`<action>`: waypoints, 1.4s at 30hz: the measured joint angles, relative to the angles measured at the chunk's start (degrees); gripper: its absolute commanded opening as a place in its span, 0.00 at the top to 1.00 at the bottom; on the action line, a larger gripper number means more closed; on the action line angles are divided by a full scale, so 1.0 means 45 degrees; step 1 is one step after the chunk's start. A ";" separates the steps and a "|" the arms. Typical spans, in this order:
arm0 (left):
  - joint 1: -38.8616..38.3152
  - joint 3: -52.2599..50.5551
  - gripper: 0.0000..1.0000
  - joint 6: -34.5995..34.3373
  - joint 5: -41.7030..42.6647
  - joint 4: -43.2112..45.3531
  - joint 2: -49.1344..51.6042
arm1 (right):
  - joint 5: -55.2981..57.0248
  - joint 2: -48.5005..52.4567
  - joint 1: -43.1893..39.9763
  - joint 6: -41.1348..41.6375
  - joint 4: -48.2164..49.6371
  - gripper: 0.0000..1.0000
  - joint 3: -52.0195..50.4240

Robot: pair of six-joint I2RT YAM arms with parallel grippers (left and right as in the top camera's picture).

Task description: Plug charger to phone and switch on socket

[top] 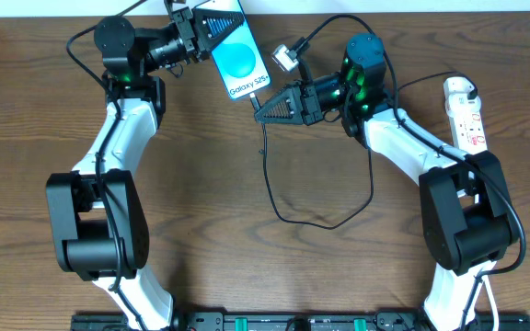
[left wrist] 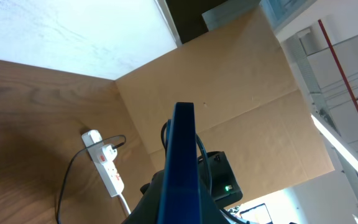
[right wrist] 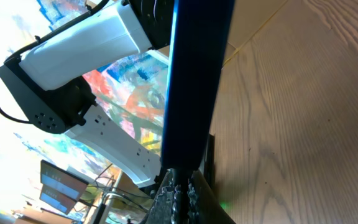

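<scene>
Wooden table [top: 201,211], upper centre: left gripper [top: 205,37] clamps the phone [top: 237,57], right gripper [top: 260,108] pinches the charger [top: 274,184] tip just below its lower edge, socket [top: 465,115] far right, so square the tip with the port and press in straight, gently.

This is a robotics lab, set up as a test bench. Two white-and-black machines, the left arm [top: 122,138] and the right arm [top: 403,138], rise from a black rail [top: 274,322] at the near edge of a wood-grain table [top: 201,211], and a white socket [top: 465,115] lies on the tabletop. Plain cardboard sheets screen the left and right sides. Beyond them, the wrist views show a bare red pipe [left wrist: 344,74], a lit screen [right wrist: 58,183] and a bright, many-coloured picture [right wrist: 135,81].
</scene>
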 measured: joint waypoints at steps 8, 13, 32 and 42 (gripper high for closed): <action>0.0010 0.0000 0.92 0.0000 -0.0039 -0.0005 0.0000 | 0.0000 0.0000 -0.0024 0.0000 0.0000 0.99 0.0000; 0.0010 0.0000 0.93 0.0000 -0.0117 -0.0005 0.0000 | 0.0000 0.0000 -0.0097 0.0000 0.0000 0.99 0.0000; -0.0015 0.0000 0.93 0.0000 -0.0238 -0.0005 0.0000 | 0.0000 0.0000 -0.0141 0.0000 0.0005 0.99 0.0000; -0.0083 0.0000 0.92 0.0063 -0.0296 -0.0005 0.0000 | 0.0000 0.0000 -0.0141 0.0000 0.0000 0.99 0.0000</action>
